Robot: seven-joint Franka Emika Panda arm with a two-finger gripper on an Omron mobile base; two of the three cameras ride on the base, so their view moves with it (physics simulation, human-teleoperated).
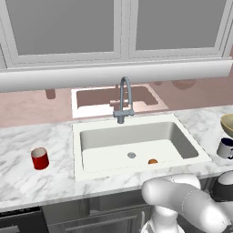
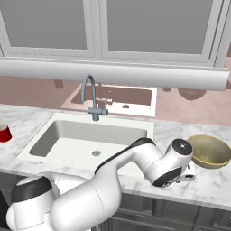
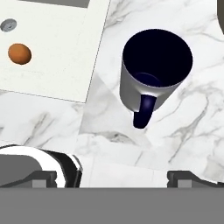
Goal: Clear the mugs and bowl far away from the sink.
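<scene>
The white-grey mug (image 3: 153,70) with its navy inside stands upright on the marble counter right of the sink (image 3: 57,65), handle toward the camera. My gripper (image 3: 116,179) hovers short of it, open, with nothing between its tips; it is also seen at the end of the arm (image 2: 187,175). The same mug (image 1: 225,148) shows at the right edge of the left base view, just in front of the tan-yellow bowl (image 1: 227,125). In the right base view the bowl (image 2: 210,151) sits beside my hand. The red mug (image 1: 40,158) stands on the counter left of the sink (image 1: 136,139), likewise at the left edge (image 2: 4,133).
A grey gooseneck faucet (image 1: 124,100) rises behind the basin. A small orange thing (image 1: 153,161) lies on the basin floor near the drain (image 1: 131,155). A window runs along the wall behind the counter. The counter's front edge runs just before the arm.
</scene>
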